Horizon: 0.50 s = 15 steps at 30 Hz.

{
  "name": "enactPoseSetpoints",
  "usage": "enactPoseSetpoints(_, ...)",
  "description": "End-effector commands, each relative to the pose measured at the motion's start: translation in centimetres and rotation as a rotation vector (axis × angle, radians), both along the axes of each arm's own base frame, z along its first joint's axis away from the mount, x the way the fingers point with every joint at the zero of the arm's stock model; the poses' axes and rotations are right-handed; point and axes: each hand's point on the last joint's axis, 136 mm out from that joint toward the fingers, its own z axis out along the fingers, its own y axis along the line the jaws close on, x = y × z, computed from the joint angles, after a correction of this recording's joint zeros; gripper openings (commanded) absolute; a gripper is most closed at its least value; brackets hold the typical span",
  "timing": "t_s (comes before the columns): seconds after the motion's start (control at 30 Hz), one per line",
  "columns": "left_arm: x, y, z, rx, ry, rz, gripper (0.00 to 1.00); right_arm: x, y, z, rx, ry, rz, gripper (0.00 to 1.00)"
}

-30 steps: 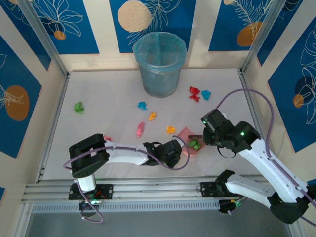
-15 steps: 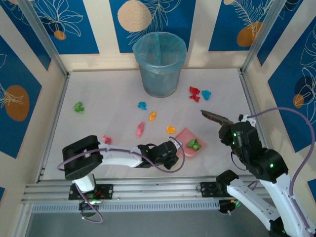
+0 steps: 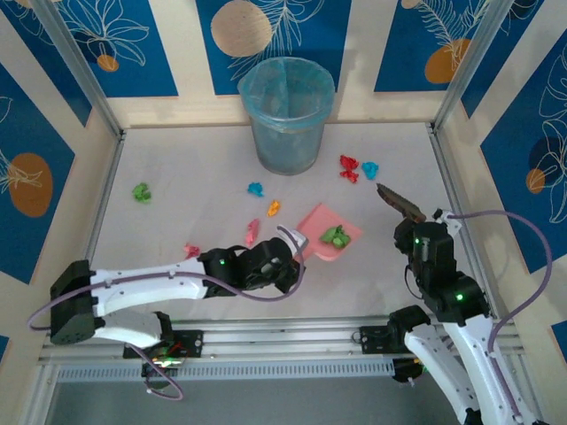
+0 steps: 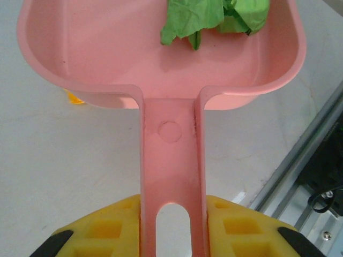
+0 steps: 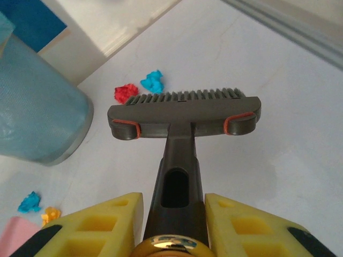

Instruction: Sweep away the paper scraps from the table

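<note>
Collection underway: my left claw (image 4: pixel 171 219) pinches the flat pink plastic dustpan (image 4: pixel 107 53), 1 crumpled green paper scrap (image 4: pixel 214 16) ahead in it. My right claw (image 5: pixel 174 214) clamps the dark grey brush (image 5: pixel 185 115); red scrap (image 5: pixel 126 92) and cyan scrap (image 5: pixel 153 80) lie just beyond, on the white table (image 5: pixel 278 160). Next, I'd drag them panward.

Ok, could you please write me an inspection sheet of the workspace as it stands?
Surface: white table, strewn with scraps.
Job's things: loose scraps: green, cyan, orange, pink, small red, red beside cyan; one green scrap lies in the dustpan.
Clutter: bin at the far edge.
Grippers: left gripper shut on the dustpan handle; right gripper shut on the brush.
Cables: purple cable loops by the left arm and the right arm.
Surroundings: blue patterned walls; rails along the near edge.
</note>
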Motion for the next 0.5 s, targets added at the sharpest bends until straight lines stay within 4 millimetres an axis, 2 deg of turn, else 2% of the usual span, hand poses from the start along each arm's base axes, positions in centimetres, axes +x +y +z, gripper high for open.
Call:
enactPoseSetpoints(0.0, 0.8, 3.7, 1.9, 0.093, -0.050, 0.093, 0.00, 2.0, 4.2, 1.5, 0.074, -0.132, 0.218, 0.00)
enactPoseSetpoints(0.07, 1.2, 4.9, 3.1, 0.104, -0.080, 0.118, 0.00, 2.5, 6.7, 0.9, 0.103, -0.158, 0.354, 0.00)
enactPoseSetpoints(0.13, 1.7, 5.9, 4.3, 0.108, -0.098, 0.144, 0.00, 2.6, 8.1, 0.0, 0.121, -0.170, 0.430, 0.00)
enactPoseSetpoints(0.3, 2.9, 8.0, 6.9, 0.110, -0.131, 0.212, 0.00, 2.8, 9.7, -2.4, 0.154, -0.164, 0.489, 0.00)
enactPoseSetpoints(0.47, 5.2, 9.4, 9.3, 0.068, -0.117, 0.289, 0.00, 2.8, 10.1, -4.4, 0.128, -0.153, 0.476, 0.00)
